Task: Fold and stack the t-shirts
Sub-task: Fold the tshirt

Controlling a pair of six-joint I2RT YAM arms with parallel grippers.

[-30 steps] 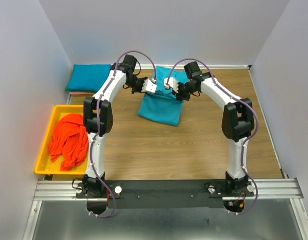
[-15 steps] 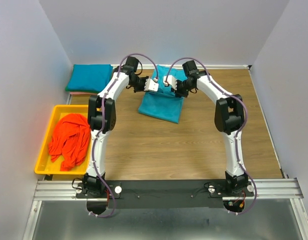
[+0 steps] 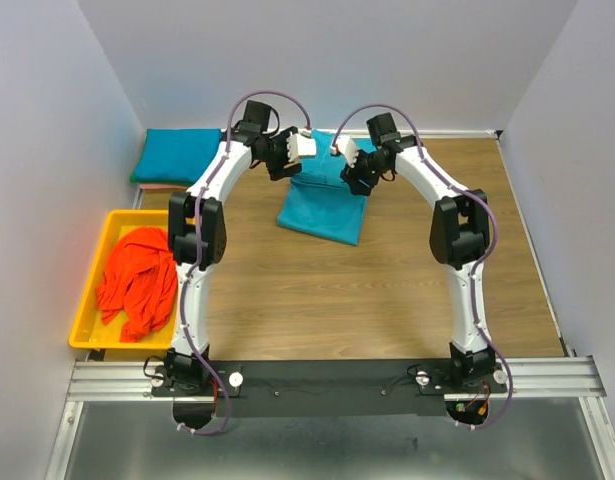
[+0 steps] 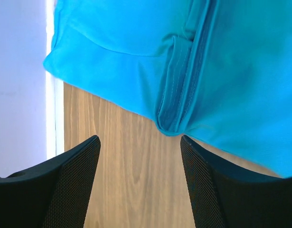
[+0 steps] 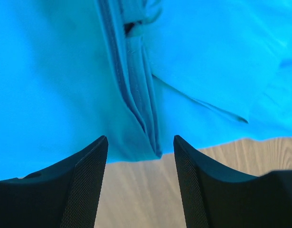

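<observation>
A teal t-shirt lies folded on the wooden table at mid-back. Both grippers hover over its middle, a little apart. My left gripper is open; in the left wrist view its gap shows bare wood, with the shirt's hem fold just beyond the tips. My right gripper is open too, and the right wrist view has it at the teal cloth's edge with nothing held. A second teal t-shirt lies folded at the back left. Orange-red t-shirts are heaped in the tray.
The yellow tray sits at the left edge of the table. Grey walls close in the back, left and right. Bare wood stretches between the folded shirt and the arm bases.
Both grippers were shut on the teal shirt's middle; they have opened and let it go. The shirt does not yet lie flat.
</observation>
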